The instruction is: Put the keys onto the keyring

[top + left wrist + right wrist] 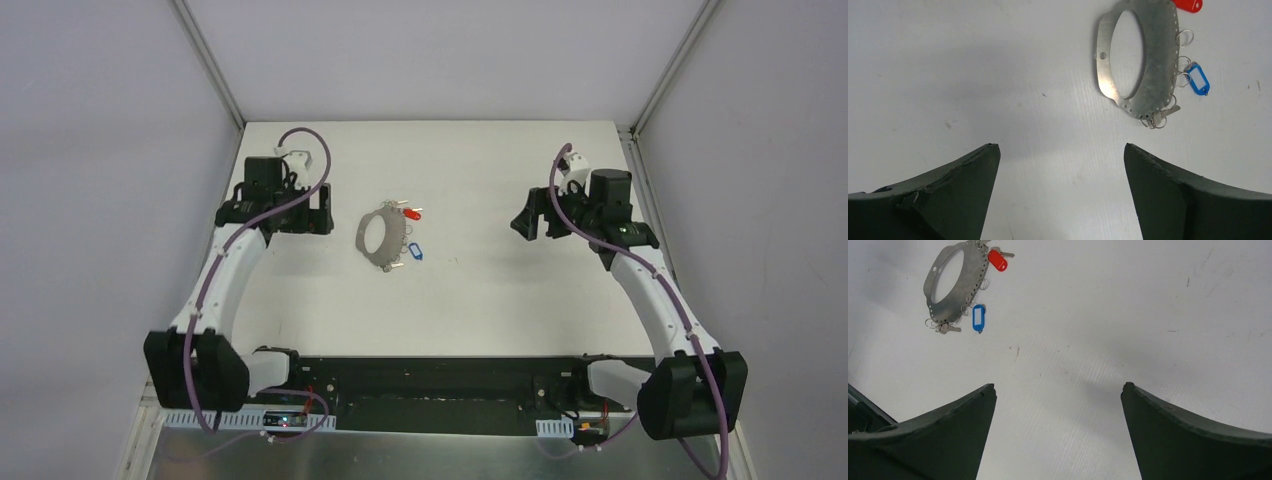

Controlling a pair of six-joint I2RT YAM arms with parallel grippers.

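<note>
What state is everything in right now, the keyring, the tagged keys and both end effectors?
keyring: lying flat, untouched
blue-tagged key: flat, at the keyring's edge
red-tagged key: flat, at the keyring's edge
left end effector: open, empty
right end effector: open, empty

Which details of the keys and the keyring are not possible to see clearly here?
Red tag: left wrist view, cut off by the top edge.
Keyring: same view, its far end cut off too.
Keys: top view, too small to count.
</note>
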